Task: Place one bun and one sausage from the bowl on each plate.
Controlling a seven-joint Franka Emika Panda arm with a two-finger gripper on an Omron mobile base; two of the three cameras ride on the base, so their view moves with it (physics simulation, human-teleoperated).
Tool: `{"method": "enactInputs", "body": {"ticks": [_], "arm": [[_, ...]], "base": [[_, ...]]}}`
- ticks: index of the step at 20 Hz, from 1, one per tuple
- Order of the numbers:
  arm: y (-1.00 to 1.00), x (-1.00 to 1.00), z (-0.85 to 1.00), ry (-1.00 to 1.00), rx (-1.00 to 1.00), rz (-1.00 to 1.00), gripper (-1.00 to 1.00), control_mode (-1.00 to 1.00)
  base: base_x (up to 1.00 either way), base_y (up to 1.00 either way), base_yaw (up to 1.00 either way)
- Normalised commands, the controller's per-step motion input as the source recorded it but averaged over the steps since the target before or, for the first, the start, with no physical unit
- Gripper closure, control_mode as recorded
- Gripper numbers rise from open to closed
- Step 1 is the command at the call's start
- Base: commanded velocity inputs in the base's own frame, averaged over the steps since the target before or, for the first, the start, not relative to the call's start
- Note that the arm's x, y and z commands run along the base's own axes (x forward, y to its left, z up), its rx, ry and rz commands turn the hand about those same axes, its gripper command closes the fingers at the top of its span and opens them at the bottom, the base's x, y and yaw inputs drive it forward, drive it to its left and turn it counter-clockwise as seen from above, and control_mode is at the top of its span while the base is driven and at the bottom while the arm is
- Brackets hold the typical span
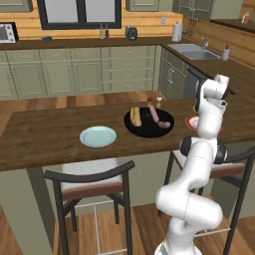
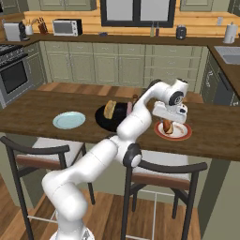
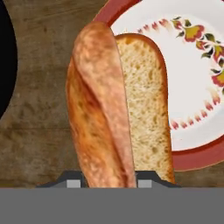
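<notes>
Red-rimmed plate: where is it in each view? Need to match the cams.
Left base view: red-rimmed plate at right, mostly hidden behind the arm, right of the black bowl.
Right base view: right of centre, under the fingers.
Hand view: upper right, behind the held bun.
Shared landmark: the black bowl.

Home kitchen, rendered

Green cabinets (image 1: 60,74), sink (image 1: 191,51), microwave (image 2: 65,27), oven (image 2: 14,77), and a wooden island counter (image 1: 45,137) with chairs (image 1: 92,187) tucked under.
</notes>
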Motion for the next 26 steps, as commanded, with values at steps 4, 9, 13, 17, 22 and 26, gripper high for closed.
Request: {"method": "enactInputs", "body": {"ticks": [4, 9, 13, 17, 22, 26], "arm": [[-0.44, 0.69, -0.14, -0.19, 0.00, -0.05, 1.00, -1.00], [-0.51, 0.83, 0.00, -0.01, 0.00, -0.15, 1.00, -1.00], [-0.29, 0.74, 0.00, 0.01, 0.00, -0.06, 1.00, -1.00], [-0.17, 0.38, 0.00, 0.04, 0.00, 0.00, 1.00, -1.00], [0.00, 0.00, 0.00, 0.01, 0.00, 0.00, 1.00, -1.00], [0.08, -0.04, 0.00, 0.01, 0.00, 0.00, -1.00, -1.00]], "base": [[0.00, 0.00, 0.00], [0.00, 0.00, 0.00], [0.00, 0.00, 0.00], [0.00, 0.00, 0.00], [0.00, 0.00, 0.00], [0.00, 0.00, 0.00]]}}
